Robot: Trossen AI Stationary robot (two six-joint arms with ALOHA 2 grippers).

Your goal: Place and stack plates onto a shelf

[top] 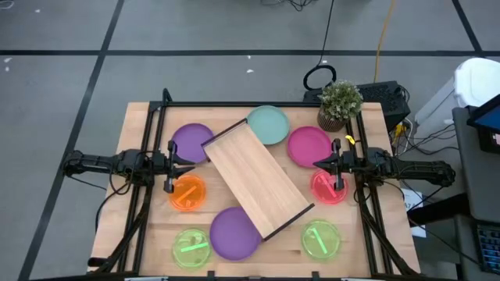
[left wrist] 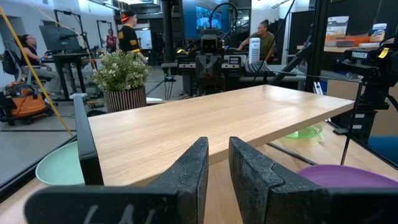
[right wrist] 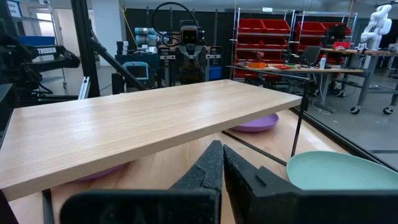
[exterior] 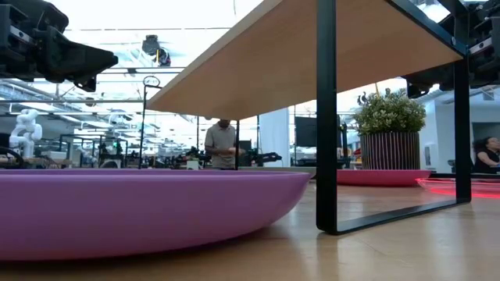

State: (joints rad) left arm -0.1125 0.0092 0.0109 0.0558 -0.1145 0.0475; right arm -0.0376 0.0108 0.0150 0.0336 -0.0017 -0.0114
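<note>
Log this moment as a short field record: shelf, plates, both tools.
shelf: light wooden rectangular board on black metal frame, set diagonally mid-table, nothing on top
plates: eight round plastic plates on the tabletop around it; teal plate and two purple plates partly under its edges
left tool: slightly open, empty, above orange plate
right tool: shut, empty, above red plate

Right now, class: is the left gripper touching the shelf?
Apart. The left wrist view shows the left gripper, fingers slightly parted and holding nothing, short of the shelf edge; the high view shows bare table between them.
</note>
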